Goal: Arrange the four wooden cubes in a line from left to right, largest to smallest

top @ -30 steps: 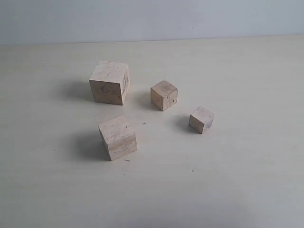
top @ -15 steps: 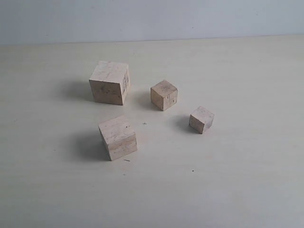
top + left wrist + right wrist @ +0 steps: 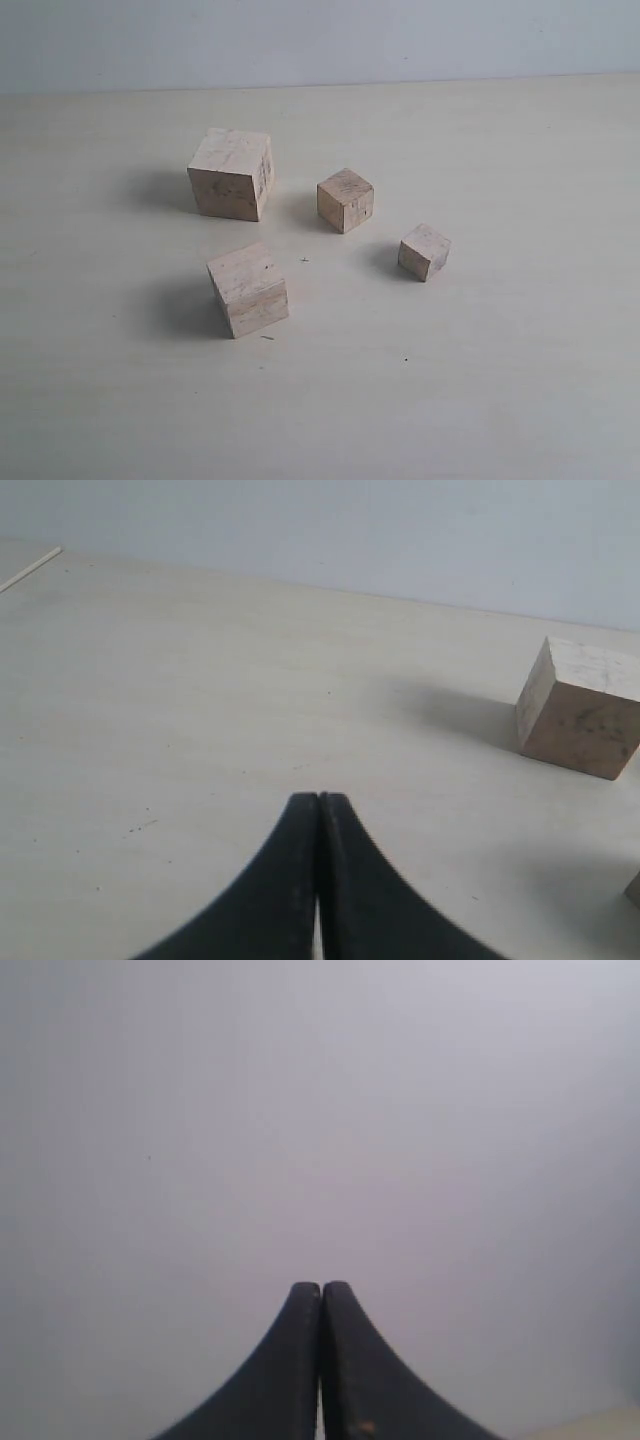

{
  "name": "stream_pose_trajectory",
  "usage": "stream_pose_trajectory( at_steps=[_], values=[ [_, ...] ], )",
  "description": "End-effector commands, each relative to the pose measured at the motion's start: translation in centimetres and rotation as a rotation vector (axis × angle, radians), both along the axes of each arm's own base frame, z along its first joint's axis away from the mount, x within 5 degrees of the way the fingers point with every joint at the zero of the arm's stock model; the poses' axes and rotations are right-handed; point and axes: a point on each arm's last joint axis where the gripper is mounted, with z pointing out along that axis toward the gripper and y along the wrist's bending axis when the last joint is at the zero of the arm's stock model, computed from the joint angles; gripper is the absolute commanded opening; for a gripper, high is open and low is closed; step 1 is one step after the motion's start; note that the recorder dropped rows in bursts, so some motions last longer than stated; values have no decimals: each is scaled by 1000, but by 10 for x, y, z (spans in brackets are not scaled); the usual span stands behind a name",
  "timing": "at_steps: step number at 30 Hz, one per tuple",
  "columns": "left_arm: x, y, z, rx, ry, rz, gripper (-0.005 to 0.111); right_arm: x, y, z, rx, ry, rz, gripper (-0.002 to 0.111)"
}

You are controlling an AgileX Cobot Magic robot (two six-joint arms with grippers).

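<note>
- The black left claw [image 3: 319, 798] and right claw [image 3: 321, 1286] are sitting pinched together, empty.
- A pale beige wooden cube [image 3: 580, 710] is lying ahead of the left claw; approaching unopened risks shoving it.

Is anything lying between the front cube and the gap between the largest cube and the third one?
Nothing visible: only bare table separates the front cube from that gap between the largest cube and the third cube.
</note>
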Motion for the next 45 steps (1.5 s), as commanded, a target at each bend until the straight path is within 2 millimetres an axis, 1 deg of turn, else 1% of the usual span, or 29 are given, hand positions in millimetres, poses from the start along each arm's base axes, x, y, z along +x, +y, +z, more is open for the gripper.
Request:
stream_pose_trajectory(
  at_steps=[1, 2, 3, 5, 7, 9, 10, 11, 12, 13, 14, 15, 16, 17, 18, 19, 20, 23, 25, 28, 34, 37, 39, 41, 43, 45],
  values=[
    [0, 0, 0, 5, -9, -6, 0, 46, 7, 35, -37, 205, 55, 0],
    [0, 0, 0, 5, -9, -6, 0, 58, 11, 41, -76, 233, 79, 0],
    [0, 0, 0, 5, -9, -6, 0, 70, 17, 43, -123, 268, 114, 0],
    [0, 0, 0, 5, -9, -6, 0, 92, 33, 51, -211, 306, 205, 0],
    [0, 0, 0, 5, -9, -6, 0, 117, 53, 50, -344, 353, 295, 0],
    [0, 0, 0, 5, -9, -6, 0, 145, 80, 42, -490, 411, 400, 0],
    [0, 0, 0, 5, -9, -6, 0, 156, 92, 38, -541, 436, 444, 0],
    [0, 0, 0, 5, -9, -6, 0, 172, 110, 26, -591, 491, 505, 0],
    [0, 0, 0, 5, -9, -6, 0, 181, 122, 19, -627, 527, 549, 0],
    [0, 0, 0, 5, -9, -6, 0, 193, 136, 4, -670, 583, 595, 0],
    [0, 0, 0, 5, -9, -6, 0, 204, 151, -5, -739, 609, 650, 0],
    [0, 0, 0, 5, -9, -6, 0, 214, 163, -22, -804, 649, 695, 0],
    [0, 0, 0, 5, -9, -6, 0, 220, 174, -32, -878, 653, 739, 0],
    [0, 0, 0, 5, -9, -6, 0, 228, 185, -49, -956, 679, 792, 0],
    [0, 0, 0, 5, -9, -6, 0, 233, 193, -58, -1004, 677, 823, 0],
    [0, 0, 0, 5, -9, -6, 0, 237, 199, -67, -1022, 689, 845, 0],
    [0, 0, 0, 5, -9, -6, 0, 242, 207, -80, -1022, 717, 872, 0],
    [0, 0, 0, 5, -9, -6, 0, 248, 220, -102, -907, 788, 924, 0],
    [0, 0, 0, 5, -9, -6, 0, 251, 225, -110, -838, 811, 936, 0],
    [0, 0, 0, 5, -9, -6, 0, 254, 228, -112, -805, 797, 929, 0],
    [0, 0, 0, 5, -9, -6, 0, 267, 227, -105, -874, 635, 826, 0],
    [0, 0, 0, 5, -9, -6, 0, 271, 230, -99, -944, 547, 802, 2],
    [0, 0, 0, 5, -9, -6, 0, 274, 232, -97, -933, 524, 798, 7],
    [0, 0, 0, 5, -9, -6, 0, 277, 237, -95, -827, 544, 803, 15],
    [0, 0, 0, 5, -9, -6, 0, 279, 242, -96, -716, 572, 819, 27],
    [0, 0, 0, 5, -9, -6, 0, 281, 247, -100, -672, 584, 852, 41]
  ],
)
